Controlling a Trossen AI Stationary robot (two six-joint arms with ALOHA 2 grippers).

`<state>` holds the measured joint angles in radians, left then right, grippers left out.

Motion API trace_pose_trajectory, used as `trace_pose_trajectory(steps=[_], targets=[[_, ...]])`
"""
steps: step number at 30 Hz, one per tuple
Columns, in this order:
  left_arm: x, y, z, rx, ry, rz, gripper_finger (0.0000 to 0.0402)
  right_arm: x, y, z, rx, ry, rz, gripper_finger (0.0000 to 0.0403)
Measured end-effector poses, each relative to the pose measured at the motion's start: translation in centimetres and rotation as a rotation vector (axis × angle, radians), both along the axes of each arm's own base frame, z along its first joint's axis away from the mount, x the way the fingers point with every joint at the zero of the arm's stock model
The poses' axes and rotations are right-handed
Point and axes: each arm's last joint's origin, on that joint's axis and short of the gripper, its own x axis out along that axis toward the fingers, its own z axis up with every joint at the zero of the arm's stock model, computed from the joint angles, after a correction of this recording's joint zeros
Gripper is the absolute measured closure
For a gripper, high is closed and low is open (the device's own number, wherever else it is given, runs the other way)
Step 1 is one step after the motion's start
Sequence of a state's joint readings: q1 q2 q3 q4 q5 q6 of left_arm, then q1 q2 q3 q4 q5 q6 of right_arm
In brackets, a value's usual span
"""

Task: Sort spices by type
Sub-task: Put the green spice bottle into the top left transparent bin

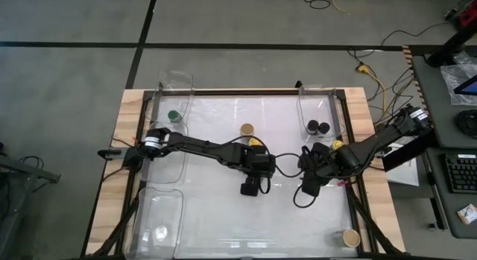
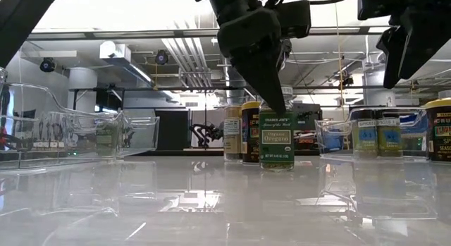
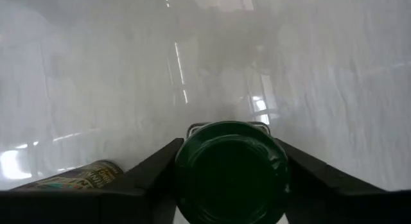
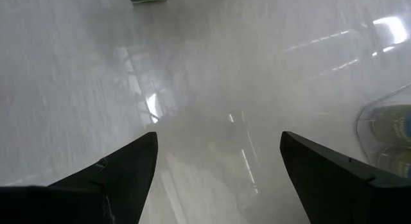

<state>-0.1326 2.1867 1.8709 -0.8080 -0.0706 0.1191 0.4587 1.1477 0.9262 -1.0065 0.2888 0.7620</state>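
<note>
A green-lidded spice jar point(image 2: 277, 139) labelled oregano stands upright on the glossy white table, mid-table. My left gripper point(image 2: 276, 98) comes down on it from above, and my left gripper point(image 3: 231, 185) has the green lid point(image 3: 231, 169) between its fingers. In the high view my left gripper point(image 1: 252, 187) covers the jar. To its right my right gripper point(image 1: 308, 188) hangs above bare table. Seen from the wrist, my right gripper point(image 4: 218, 179) is open with nothing between its fingers. My left gripper has the jar's round green lid point(image 3: 192, 161) pinched between its two fingers, one on each side of the rim. The fingers point(image 2: 271, 80) slant steeply down from above. The jar stands upright with its base on the table.
A tan-lidded jar point(image 1: 247, 129) and a yellow-lidded jar point(image 1: 257, 143) stand just beyond the held one. Clear bins sit at the corners: far left with a green-lidded jar point(image 1: 174, 115), far right with two black-lidded jars point(image 1: 318, 127). A yellow-lidded jar point(image 1: 337, 144) and a tan-lidded jar point(image 1: 351, 237) stand at the right.
</note>
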Motion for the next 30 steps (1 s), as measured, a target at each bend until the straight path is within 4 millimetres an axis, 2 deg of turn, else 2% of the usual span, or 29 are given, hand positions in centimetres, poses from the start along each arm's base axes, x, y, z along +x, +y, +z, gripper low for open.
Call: trace_pose_trajectory(steps=[5, 9, 13, 16, 19, 24, 30], targets=[[-0.3, -0.6, 0.8, -0.007, 0.004, -0.018, 0.0218, 0.0, 0.0, 0.0, 0.005, -0.002, -0.011, 0.0095], [-1.7, -1.8, 3.9, 0.001, 0.000, -0.074, 0.0218, -0.1, 0.2, 0.0, 0.014, -0.006, -0.021, 0.0104], [-4.9, -1.5, 7.3, -0.007, 0.026, -0.046, 0.0218, -0.1, 0.5, 0.0, 0.025, -0.021, -0.022, 0.0110], [-8.1, -0.7, 9.6, -0.003, 0.034, 0.010, 0.0218, 0.2, 0.8, 0.2, 0.040, -0.062, -0.019, 0.0113], [-12.3, 0.1, 11.1, 0.007, 0.033, 0.054, 0.0218, 0.6, 0.9, 0.3, 0.047, -0.114, -0.024, 0.0116], [-19.7, 2.2, 11.3, -0.029, 0.039, 0.182, 0.0218, 1.3, 1.3, 0.2, 0.062, -0.151, -0.015, 0.0120], [-27.8, 5.0, 11.5, 0.069, 0.009, 0.252, 0.0218, 2.3, 1.7, -0.2, 0.046, -0.208, -0.018, 0.0114]])
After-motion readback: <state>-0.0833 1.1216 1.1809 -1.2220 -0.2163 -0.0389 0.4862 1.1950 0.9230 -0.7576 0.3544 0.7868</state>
